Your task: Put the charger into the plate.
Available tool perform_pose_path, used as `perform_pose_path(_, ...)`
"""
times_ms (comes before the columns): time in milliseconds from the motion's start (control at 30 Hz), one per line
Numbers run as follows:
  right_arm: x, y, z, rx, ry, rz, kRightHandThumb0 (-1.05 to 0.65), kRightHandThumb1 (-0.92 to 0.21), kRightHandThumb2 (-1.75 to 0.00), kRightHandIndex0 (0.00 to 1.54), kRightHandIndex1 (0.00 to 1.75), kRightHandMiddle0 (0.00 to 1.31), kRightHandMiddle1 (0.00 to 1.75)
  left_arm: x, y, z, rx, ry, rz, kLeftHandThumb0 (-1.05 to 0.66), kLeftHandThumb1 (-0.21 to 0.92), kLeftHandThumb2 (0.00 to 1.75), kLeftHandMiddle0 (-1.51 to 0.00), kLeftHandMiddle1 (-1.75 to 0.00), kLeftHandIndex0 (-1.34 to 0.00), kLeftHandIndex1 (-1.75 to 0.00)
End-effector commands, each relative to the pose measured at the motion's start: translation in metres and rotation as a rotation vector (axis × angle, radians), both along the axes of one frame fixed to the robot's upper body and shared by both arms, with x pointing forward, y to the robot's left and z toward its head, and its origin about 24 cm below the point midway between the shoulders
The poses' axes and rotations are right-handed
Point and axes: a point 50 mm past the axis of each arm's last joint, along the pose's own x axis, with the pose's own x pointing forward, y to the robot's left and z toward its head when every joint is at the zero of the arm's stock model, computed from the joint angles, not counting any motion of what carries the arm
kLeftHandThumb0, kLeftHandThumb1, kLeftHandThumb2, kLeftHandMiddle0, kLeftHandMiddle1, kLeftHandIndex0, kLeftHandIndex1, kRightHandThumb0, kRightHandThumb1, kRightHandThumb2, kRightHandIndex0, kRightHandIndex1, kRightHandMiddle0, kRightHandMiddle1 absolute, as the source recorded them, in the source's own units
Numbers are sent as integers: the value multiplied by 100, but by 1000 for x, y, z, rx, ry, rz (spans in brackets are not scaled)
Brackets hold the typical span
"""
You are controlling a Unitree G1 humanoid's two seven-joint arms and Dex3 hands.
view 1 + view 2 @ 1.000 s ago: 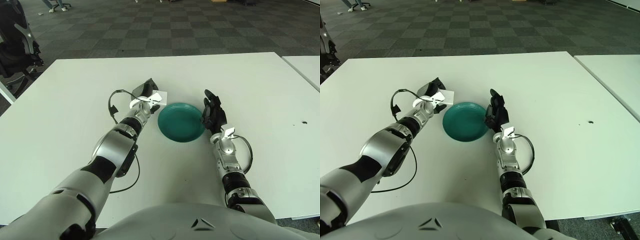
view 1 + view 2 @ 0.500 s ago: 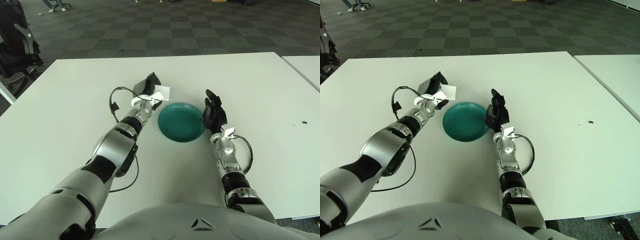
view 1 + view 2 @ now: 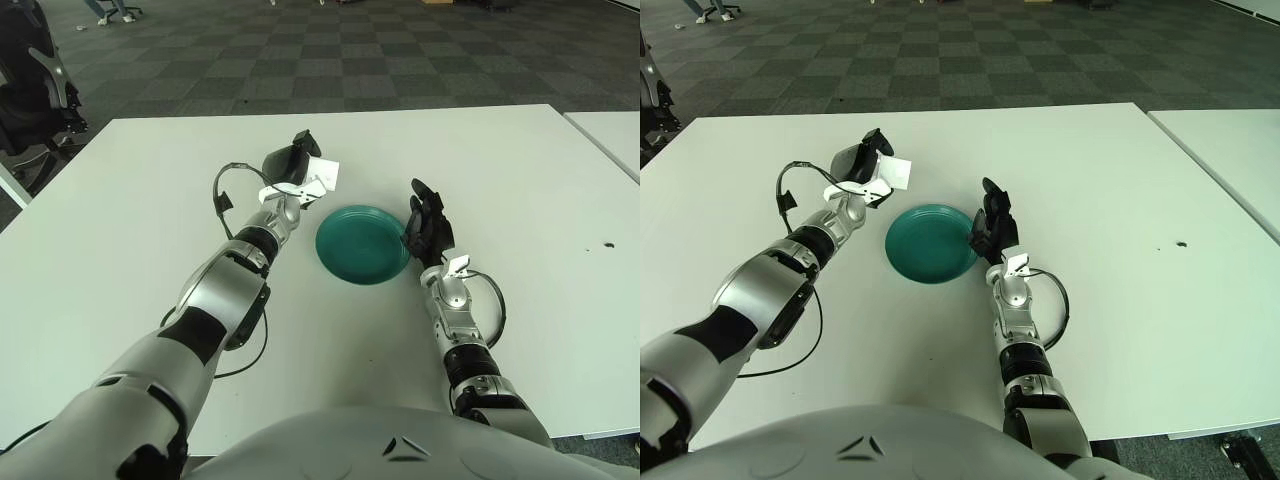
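Note:
A white square charger [image 3: 324, 175] hangs above the white table, held by my left hand [image 3: 292, 172], whose dark fingers are shut on it. It is just left of and behind the teal plate [image 3: 362, 243], which lies on the table in front of me. My right hand [image 3: 426, 224] shows at the plate's right rim, fingers spread upward and holding nothing.
The white table [image 3: 520, 190] stretches wide on all sides of the plate. A black cable loops off my left forearm [image 3: 222, 195]. A second table's corner [image 3: 610, 135] shows at the right. A dark speck [image 3: 610, 243] lies on the right side.
My left hand has lifted the charger off the table and carried it up and slightly forward. The right hand and the plate have stayed put.

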Motion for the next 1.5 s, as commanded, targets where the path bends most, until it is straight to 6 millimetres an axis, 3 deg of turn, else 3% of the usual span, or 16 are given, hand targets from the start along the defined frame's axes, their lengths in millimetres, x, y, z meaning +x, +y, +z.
perform_pose_path(0,-87,6,-92,84,499,-41,-72,-92,-101,15,1,0,48,10,-12,37,-51,-136,-77,-46,41,121,-120,-175,-55,-175)
perform_pose_path(533,-86,8,-92,84,500,-35,-72,-92,-101,14,0,0,46,-1,-31,32,-137,4,-366,-44,44,116,-126,-175,-52,-175)
perform_pose_path(867,-87,11,-93,81,503,-31,-74,-92,-102,14,0,0,44,-8,-43,28,-233,177,-561,-46,37,124,-130,-175,-57,-175)
perform_pose_path(1467,-87,15,-93,82,501,-32,-75,-92,-102,13,0,0,43,-25,-49,20,-203,290,-758,-47,37,125,-132,-175,-58,-175)
